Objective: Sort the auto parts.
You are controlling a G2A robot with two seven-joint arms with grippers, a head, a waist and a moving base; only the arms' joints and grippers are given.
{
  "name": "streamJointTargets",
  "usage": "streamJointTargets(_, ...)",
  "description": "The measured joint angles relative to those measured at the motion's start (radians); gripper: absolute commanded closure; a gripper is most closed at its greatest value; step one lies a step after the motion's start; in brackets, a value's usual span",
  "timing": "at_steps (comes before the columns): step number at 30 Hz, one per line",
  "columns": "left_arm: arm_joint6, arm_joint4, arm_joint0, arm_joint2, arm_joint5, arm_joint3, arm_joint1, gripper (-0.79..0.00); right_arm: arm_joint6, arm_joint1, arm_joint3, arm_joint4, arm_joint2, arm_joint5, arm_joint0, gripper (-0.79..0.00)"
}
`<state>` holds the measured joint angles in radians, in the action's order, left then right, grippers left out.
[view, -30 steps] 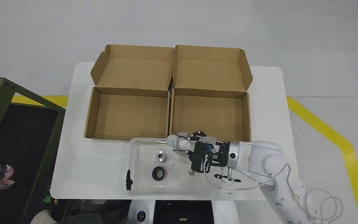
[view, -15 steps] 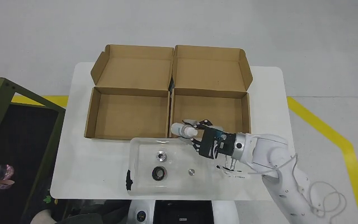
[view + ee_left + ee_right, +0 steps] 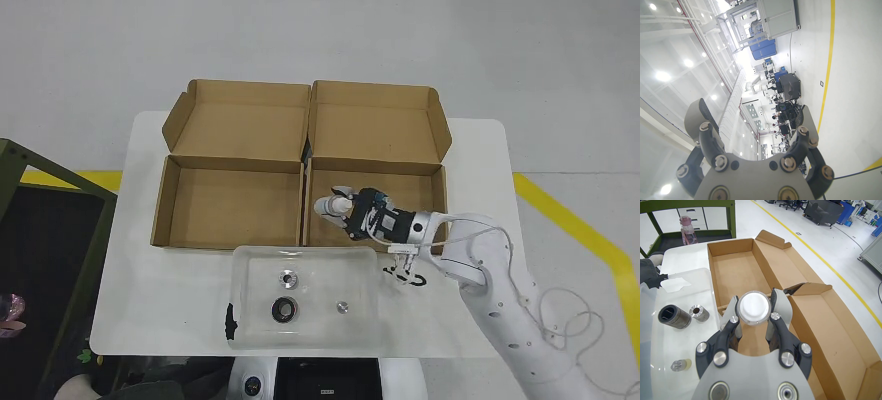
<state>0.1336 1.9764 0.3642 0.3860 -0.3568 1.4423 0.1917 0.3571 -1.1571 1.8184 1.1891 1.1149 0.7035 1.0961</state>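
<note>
Two fingers of the right gripper (image 3: 755, 295) (image 3: 338, 208) clamp a clear bottle with a white cap by its sides. The right arm comes in from the table's near right side and stretches toward the middle. It holds the bottle over the right box (image 3: 400, 205) (image 3: 829, 332), just inside that box's left wall and about midway between its near and far walls. The left gripper (image 3: 753, 108) points about level, out across the room, its fingers spread wide apart, with ceiling lights (image 3: 662, 75) behind it.

Nearest the robot lies the tray (image 3: 250, 335) (image 3: 710, 279), clear plastic, its far rim just beside the boxes' near walls. Three parts sit in it, apart from one another. A dark bearing (image 3: 286, 310) (image 3: 674, 317) has its bore facing up. A bushing (image 3: 288, 279) (image 3: 699, 313) sits just beyond it, and a pin (image 3: 342, 307) (image 3: 680, 365) lies to the right of both.

Beyond the tray the left box (image 3: 230, 205) (image 3: 734, 272) and the right box stand side by side, their walls touching. Their lids are folded back, reaching past the far edge of the white table (image 3: 470, 160) (image 3: 687, 251).

Around the table spreads a pale grey floor (image 3: 100, 60) with a yellow line (image 3: 570, 225) running past on the right. A green cart (image 3: 40, 230) stands at the left, and a pink bottle (image 3: 687, 231) is on it.
</note>
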Motion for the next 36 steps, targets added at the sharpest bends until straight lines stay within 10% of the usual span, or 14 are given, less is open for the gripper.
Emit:
streamJointTargets(30, 0.0, 0.0, 0.0, 0.0, 0.0, 0.0, 0.0, -0.785, 0.106, -0.06, -0.386, -0.05, -0.185, -0.09, -0.26, 0.0)
streamJointTargets(36, 0.0, 0.0, 0.0, 0.0, 0.0, 0.0, 0.0, -0.785, 0.136, -0.068, -0.418, -0.06, -0.205, -0.09, -0.283, -0.391)
